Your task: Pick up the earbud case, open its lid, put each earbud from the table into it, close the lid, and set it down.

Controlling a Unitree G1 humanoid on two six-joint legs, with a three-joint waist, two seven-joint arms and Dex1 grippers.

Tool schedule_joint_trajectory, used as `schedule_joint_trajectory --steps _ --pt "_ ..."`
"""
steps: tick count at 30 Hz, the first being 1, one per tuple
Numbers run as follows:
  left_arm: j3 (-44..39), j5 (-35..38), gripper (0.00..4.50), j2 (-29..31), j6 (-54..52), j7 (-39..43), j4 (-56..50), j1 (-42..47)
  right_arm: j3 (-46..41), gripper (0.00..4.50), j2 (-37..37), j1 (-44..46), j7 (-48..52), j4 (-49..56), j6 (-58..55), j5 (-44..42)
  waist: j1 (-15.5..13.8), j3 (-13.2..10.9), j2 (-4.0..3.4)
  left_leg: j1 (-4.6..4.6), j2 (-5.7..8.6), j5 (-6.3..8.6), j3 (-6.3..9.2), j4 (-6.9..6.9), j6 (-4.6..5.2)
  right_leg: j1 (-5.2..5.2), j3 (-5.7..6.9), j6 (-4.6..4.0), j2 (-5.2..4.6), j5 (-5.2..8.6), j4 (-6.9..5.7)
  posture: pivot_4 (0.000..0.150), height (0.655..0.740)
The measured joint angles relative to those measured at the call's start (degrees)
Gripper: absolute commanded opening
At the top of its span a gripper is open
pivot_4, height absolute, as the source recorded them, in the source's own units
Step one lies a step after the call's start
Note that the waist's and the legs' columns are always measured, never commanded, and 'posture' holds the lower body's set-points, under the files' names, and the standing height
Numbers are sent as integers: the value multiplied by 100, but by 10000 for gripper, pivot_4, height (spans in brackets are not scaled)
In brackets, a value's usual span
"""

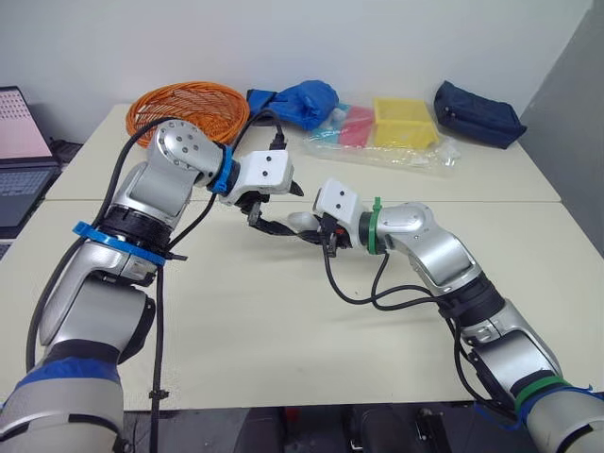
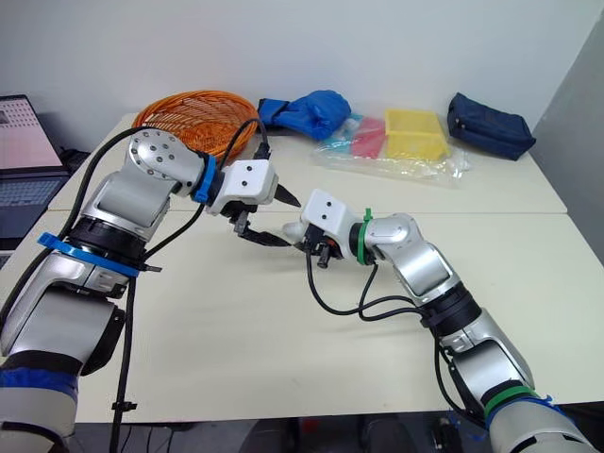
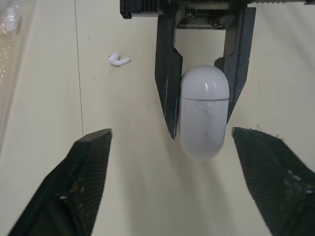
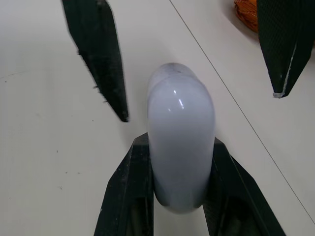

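Closest to the lens, the two black fingers of my right gripper [image 4: 178, 162] are clamped on the flat sides of the white earbud case [image 3: 204, 115], holding it well above the pale table [image 1: 283, 321] near its middle. The case's rounded far end sticks out past the fingertips and points toward my left gripper [image 1: 286, 212]. That gripper's fingers are spread wide, one on each side of the case, and neither touches it. A thin seam crosses the case, and the lid looks shut. The shorter part beyond the seam sits deeper between the right fingers, so I judge the step in hand to be opening the lid. To do it well, I would keep the right grip firm and level. I would bring the left fingers in slowly and centred, then catch only the lid part at the seam. Any push should go along the hinge swing rather than sideways, or the smooth shell may slip out. One white earbud [image 3: 118, 60] lies on the table, well apart from the case.
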State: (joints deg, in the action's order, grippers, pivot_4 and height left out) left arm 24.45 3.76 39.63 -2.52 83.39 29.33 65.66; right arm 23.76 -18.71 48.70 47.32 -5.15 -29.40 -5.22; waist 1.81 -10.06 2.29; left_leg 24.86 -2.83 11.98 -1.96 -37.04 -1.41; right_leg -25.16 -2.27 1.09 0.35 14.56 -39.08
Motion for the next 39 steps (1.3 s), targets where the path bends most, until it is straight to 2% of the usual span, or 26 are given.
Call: schedule_joint_trajectory --steps 24,27,34,35,39 --pt "-233 -282 36445 -177 50 85 27 5 -24 8386 126 3 -11 0 -109 13 2 0 0 -1 0 0 1 -2 0 1 0 -1 -1 -1 -5 1500 7400" --pt "-234 -287 30858 -177 62 117 26 0 -37 8386 128 6 -27 -3 -111 21 2 0 0 -1 0 0 0 -2 0 1 -1 -1 0 -1 -5 1500 7400" --pt "-234 -293 9139 -183 44 212 27 -9 -212 8386 152 50 -72 -5 -111 135 1 0 0 -1 0 0 1 -3 0 1 0 -2 -1 -1 -7 1500 7400" --pt "-234 -300 7398 -187 44 227 27 -9 -205 8386 154 57 -48 -4 -109 155 2 0 0 -1 0 0 1 -3 0 1 0 -2 -1 -1 -7 1500 7400" --pt "-234 -312 7323 -190 37 246 27 -9 -206 8386 166 57 -19 -4 -112 185 2 0 0 -1 0 0 1 -3 0 0 0 -2 -1 -1 -8 1500 7400"
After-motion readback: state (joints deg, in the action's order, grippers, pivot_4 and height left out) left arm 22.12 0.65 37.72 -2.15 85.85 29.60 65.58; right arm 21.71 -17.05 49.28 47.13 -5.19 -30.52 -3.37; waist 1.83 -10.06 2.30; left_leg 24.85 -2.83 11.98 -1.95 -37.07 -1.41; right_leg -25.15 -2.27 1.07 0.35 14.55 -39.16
